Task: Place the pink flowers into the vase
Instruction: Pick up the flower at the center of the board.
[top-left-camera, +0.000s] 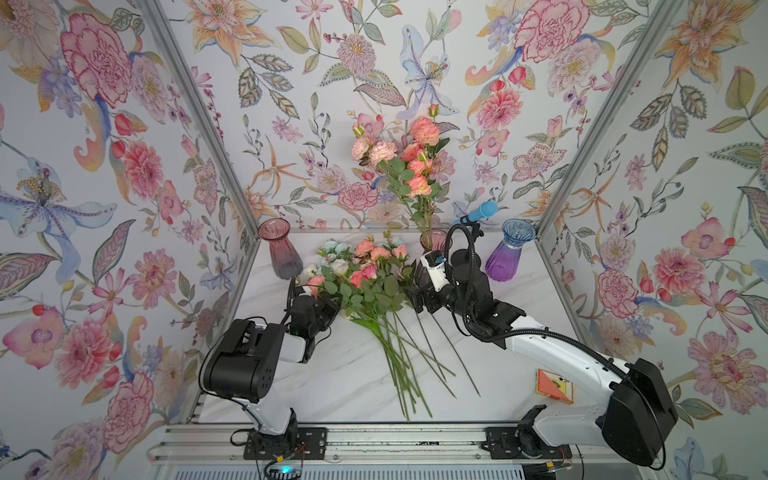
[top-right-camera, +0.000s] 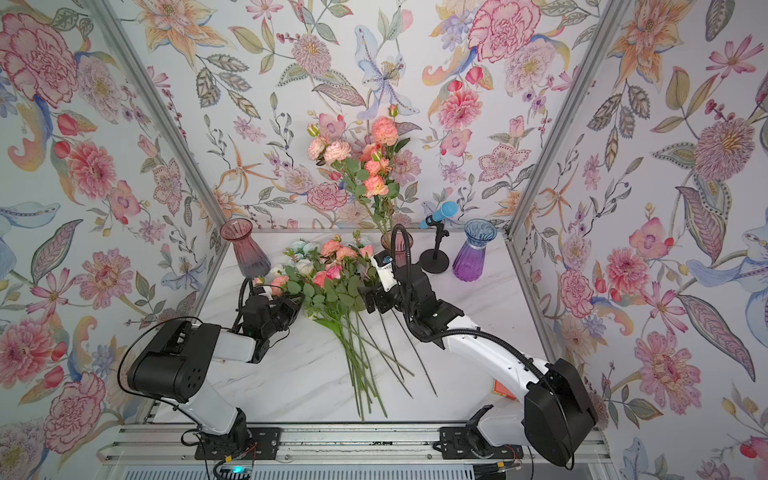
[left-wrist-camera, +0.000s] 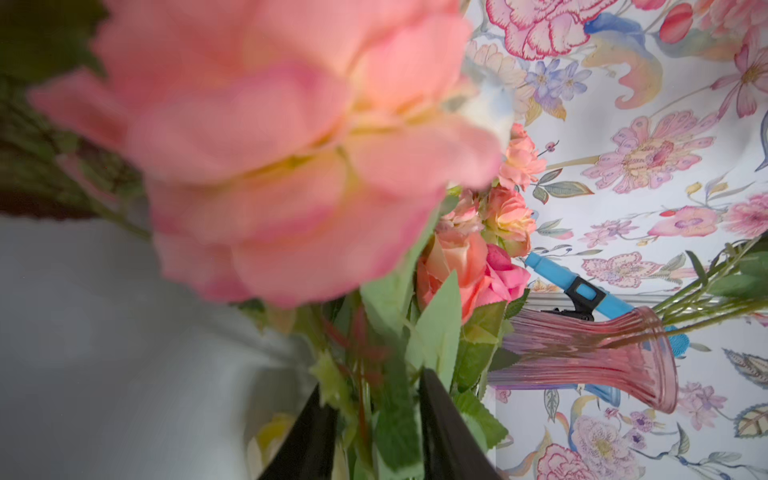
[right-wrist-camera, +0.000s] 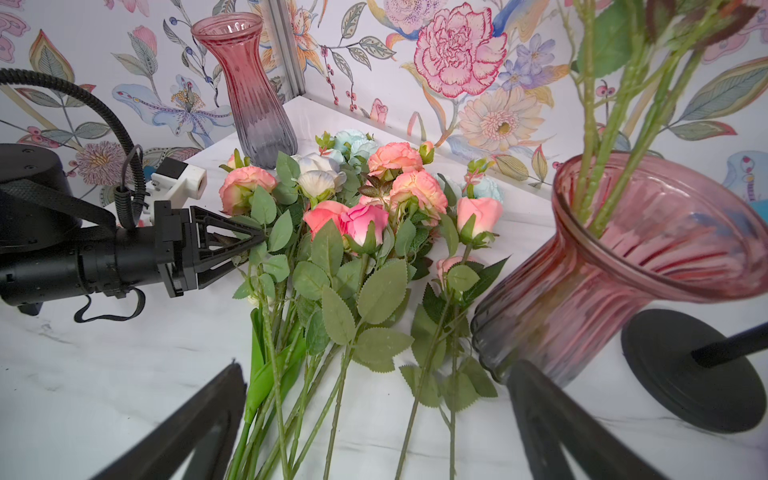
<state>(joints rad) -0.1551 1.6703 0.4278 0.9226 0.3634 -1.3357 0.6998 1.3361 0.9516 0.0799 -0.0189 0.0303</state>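
Left arm is folded low with the forearm level and the wrist turned toward the pink flowers (top-left-camera: 370, 270). Left gripper (right-wrist-camera: 259, 239) is seen pinched nearly together on a leafy stem at the pile's edge farthest from the vase (top-left-camera: 434, 241). In the left wrist view, stem and leaves are seen between its fingers (left-wrist-camera: 449, 436), and most of that view is filled by a blurred pink bloom. Right arm is stretched forward and bent down at the wrist, just in front of the vase. Right gripper (right-wrist-camera: 376, 365) is spread wide with nothing held, hung over stems just beside the vase's base.

Table (top-left-camera: 332, 374) is white and marbled. Three walls are covered in flower wallpaper (top-left-camera: 124, 166) and joined by metal corner posts.

Pink flowers are laid in a loose pile on the table, left of and in front of the vase. Blooms are pointed toward the back wall and stems are fanned toward the arm bases. A second bunch (top-left-camera: 415, 158) of pink blooms is stood upright in the vase. Pale blue and white flowers (top-left-camera: 336, 249) are mixed into the pile's side away from the vase. An empty pink vase (top-left-camera: 280, 253) is placed well left of the vase, and a blue-and-purple vase (top-left-camera: 507, 257) well right of it. A blue microphone (top-left-camera: 478, 212) on a black stand is set between the vase and the blue-and-purple one. An orange box (top-left-camera: 552, 386) is partly hidden by the right arm, well in front and right of the vase. The vase's lower body is blocked by the right wrist in both top views.
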